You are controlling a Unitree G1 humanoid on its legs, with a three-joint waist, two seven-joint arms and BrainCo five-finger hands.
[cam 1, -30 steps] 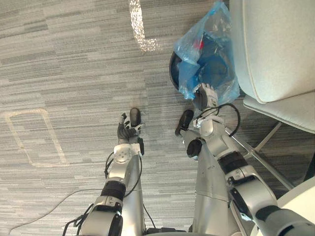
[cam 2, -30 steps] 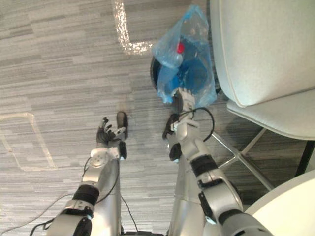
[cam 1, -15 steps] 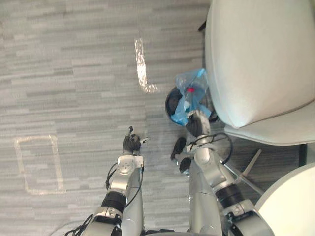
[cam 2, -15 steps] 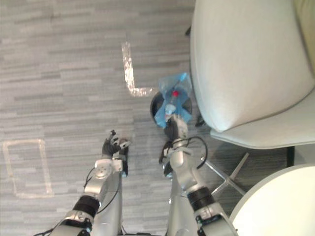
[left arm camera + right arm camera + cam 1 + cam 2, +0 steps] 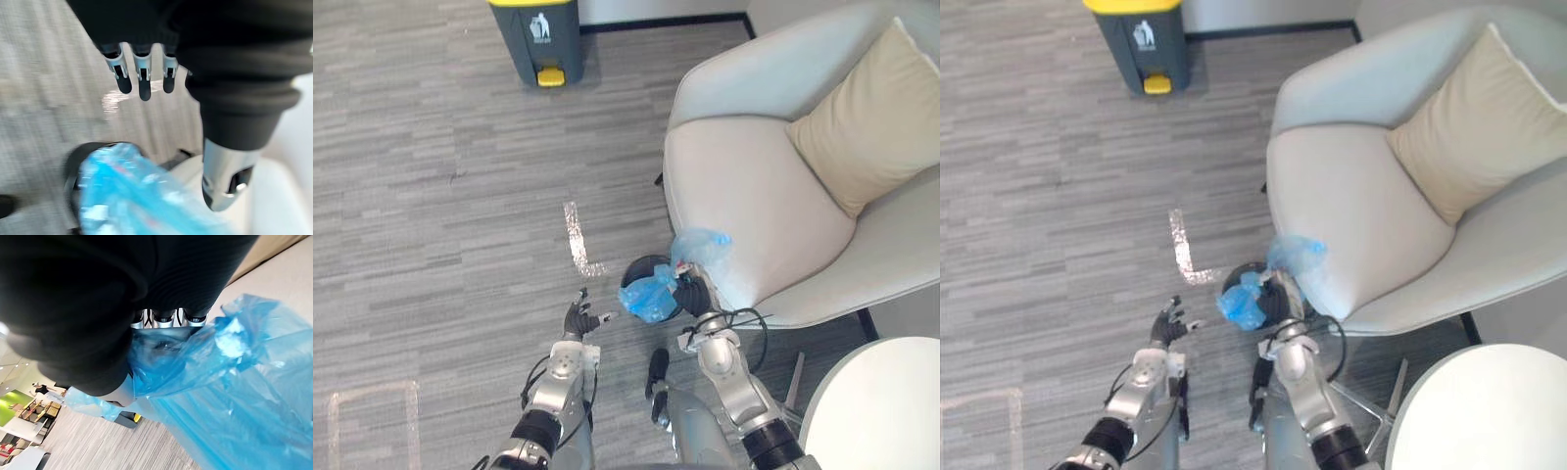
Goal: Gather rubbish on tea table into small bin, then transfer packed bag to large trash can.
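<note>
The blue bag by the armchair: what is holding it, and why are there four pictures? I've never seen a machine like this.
This is a humanoid robot on two legs, with two silver arms. Two pictures come from a pair of cameras on its head, looking down at the floor. The other two come from cameras on its wrists, very close up. Its right hand has its fingers curled round the blue bag, at the small black bin beside the white armchair. Its left hand is open and holds nothing. Farther off stands the large trash can with a yellow lid, where the bag should go.
</note>
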